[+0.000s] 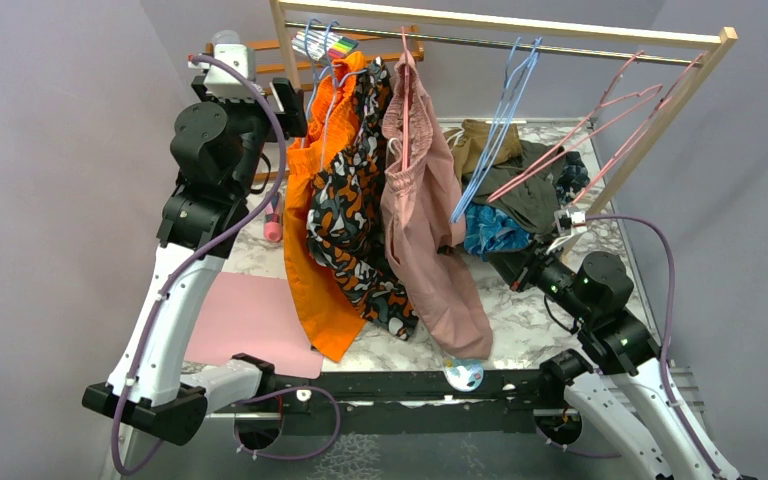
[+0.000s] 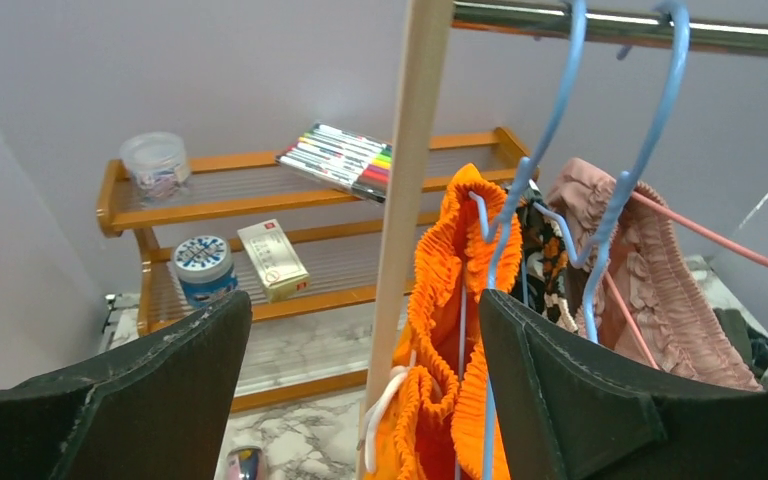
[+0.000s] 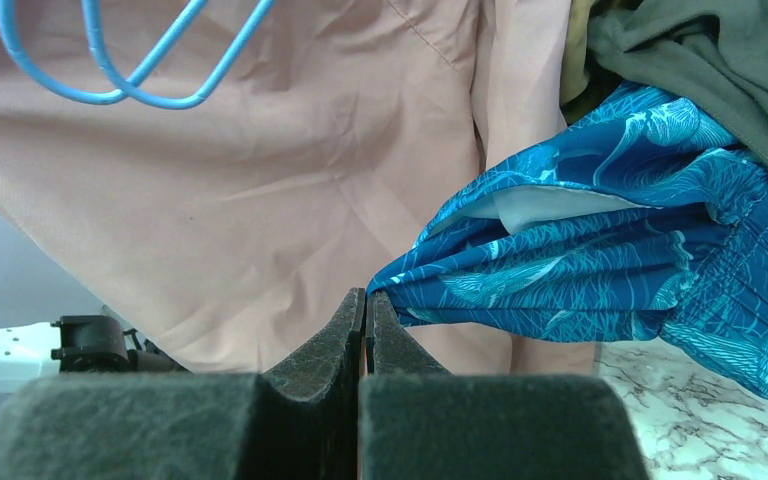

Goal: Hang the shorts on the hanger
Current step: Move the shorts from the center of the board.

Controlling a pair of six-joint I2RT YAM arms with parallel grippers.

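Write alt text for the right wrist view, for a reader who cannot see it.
The right gripper is shut on a corner of the teal leaf-print shorts, with pink trousers hanging behind and blue hangers above.

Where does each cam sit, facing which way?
Top external: above and behind the left arm and right arm, both showing; looks down at table and rack.
Left wrist: high beside the rack, facing the orange shelf; open left gripper frames it.
Right wrist: low, facing the shorts; right gripper shut on their edge.
Top and right wrist share the shorts.
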